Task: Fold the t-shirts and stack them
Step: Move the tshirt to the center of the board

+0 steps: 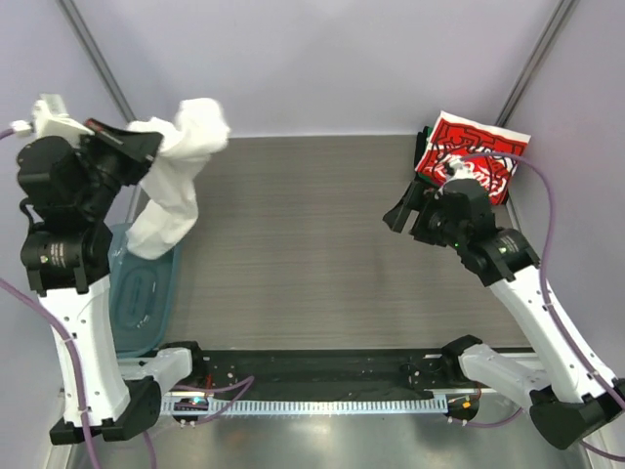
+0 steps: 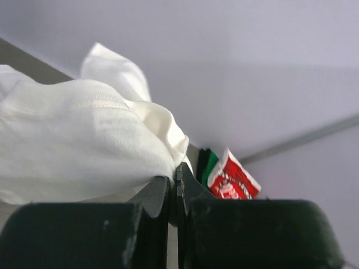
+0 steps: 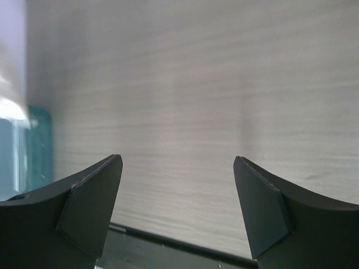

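Arms: the left arm (image 1: 68, 283) and right arm (image 1: 547, 322) stand bolted at the near edge of the tabletop (image 1: 293, 244), which is grey with a wood grain.
Bin: a teal see-through bin (image 1: 142, 293) (image 3: 19, 151) lies along the left edge of the tabletop, just beside the left arm.
Right jaws: spread wide with nothing between them. They are held above bare tabletop on the right side and face across it toward the bin.
Left jaws: pressed together, pinching a fold of the tee. They are raised high at the far left, above the bin's far end.
Tee: the white tee (image 1: 176, 186) (image 2: 73, 145) hangs crumpled from the left jaws. One bunch bulges above the grip and the rest trails down toward the far end of the bin. I can't tell whether its lower end touches the bin.
Stack: the folded shirts (image 1: 469, 156) (image 2: 233, 182) sit in the far right corner, just behind the right arm's wrist and well apart from the tee. The top one is red with white lettering, and a green edge shows at its left side.
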Controlling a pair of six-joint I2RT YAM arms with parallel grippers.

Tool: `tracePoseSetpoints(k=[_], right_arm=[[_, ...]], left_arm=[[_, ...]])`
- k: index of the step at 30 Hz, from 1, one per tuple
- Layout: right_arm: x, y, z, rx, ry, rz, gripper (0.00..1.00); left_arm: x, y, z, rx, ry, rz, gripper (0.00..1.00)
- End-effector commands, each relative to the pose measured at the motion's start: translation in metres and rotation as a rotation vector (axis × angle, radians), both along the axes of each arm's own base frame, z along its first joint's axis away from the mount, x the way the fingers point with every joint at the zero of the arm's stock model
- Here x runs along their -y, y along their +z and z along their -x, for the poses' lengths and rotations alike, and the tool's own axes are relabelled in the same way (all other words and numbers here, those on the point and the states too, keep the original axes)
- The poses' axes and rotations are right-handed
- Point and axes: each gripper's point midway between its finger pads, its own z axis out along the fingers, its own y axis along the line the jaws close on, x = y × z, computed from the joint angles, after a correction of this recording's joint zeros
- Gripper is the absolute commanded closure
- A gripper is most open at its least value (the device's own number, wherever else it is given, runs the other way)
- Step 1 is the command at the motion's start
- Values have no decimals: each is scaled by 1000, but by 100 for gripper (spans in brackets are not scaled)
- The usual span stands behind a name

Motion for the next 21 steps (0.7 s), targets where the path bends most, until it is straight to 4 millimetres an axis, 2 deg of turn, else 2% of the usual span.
tracePoseSetpoints(k=[1, 2, 3, 4, 5, 6, 7, 8, 9, 10, 11, 12, 13, 14, 16, 17, 18, 20, 21], right_arm=[[18, 47, 0, 122, -89, -10, 13], [22, 55, 4, 143, -101, -16, 13], [28, 56, 5, 144, -128, -4, 13], [32, 56, 8, 143, -146, -6, 13], [36, 56, 11, 148, -163, -7, 13], [42, 55, 14, 147, -191, 2, 9], [43, 52, 15, 144, -197, 0, 7], [43, 44, 18, 129, -199, -3, 4], [42, 41, 18, 124, -191, -5, 2], [33, 28, 21, 90, -146, -17, 0], [28, 21, 22, 71, -125, -25, 0], [14, 16, 24, 49, -61, -66, 0], [8, -2, 25, 6, -35, -70, 0], [-3, -10, 28, -23, 11, -101, 0], [-21, -23, 26, -55, 61, -160, 0], [-27, -41, 31, -105, 80, -171, 0], [-36, -47, 31, -118, 100, -181, 0], [-42, -75, 33, -186, 96, -136, 0], [-52, -83, 38, -201, 126, -117, 0]], left_arm=[[62, -59, 3, -203, -289, 72, 100], [84, -70, 12, -233, -373, 82, 100], [94, -78, 20, -252, -416, 85, 99], [103, -103, 29, -308, -459, 91, 93], [121, -117, 41, -338, -538, 91, 85], [132, -129, 48, -350, -597, 79, 72], [141, -147, 58, -382, -654, 69, 37], [152, -181, 68, -468, -715, 53, 19], [150, -205, 77, -547, -713, 36, 10], [145, -214, 86, -555, -709, 2, 2], [139, -234, 91, -603, -688, -15, 0], [129, -241, 93, -607, -643, -51, 0], [124, -245, 94, -602, -619, -68, 0], [119, -246, 98, -588, -598, -82, 0], [110, -262, 97, -619, -551, -109, 0], [108, -267, 98, -636, -545, -116, 0], [107, -282, 100, -674, -539, -119, 0], [107, -295, 100, -707, -531, -111, 0], [107, -301, 96, -708, -526, -106, 0]])
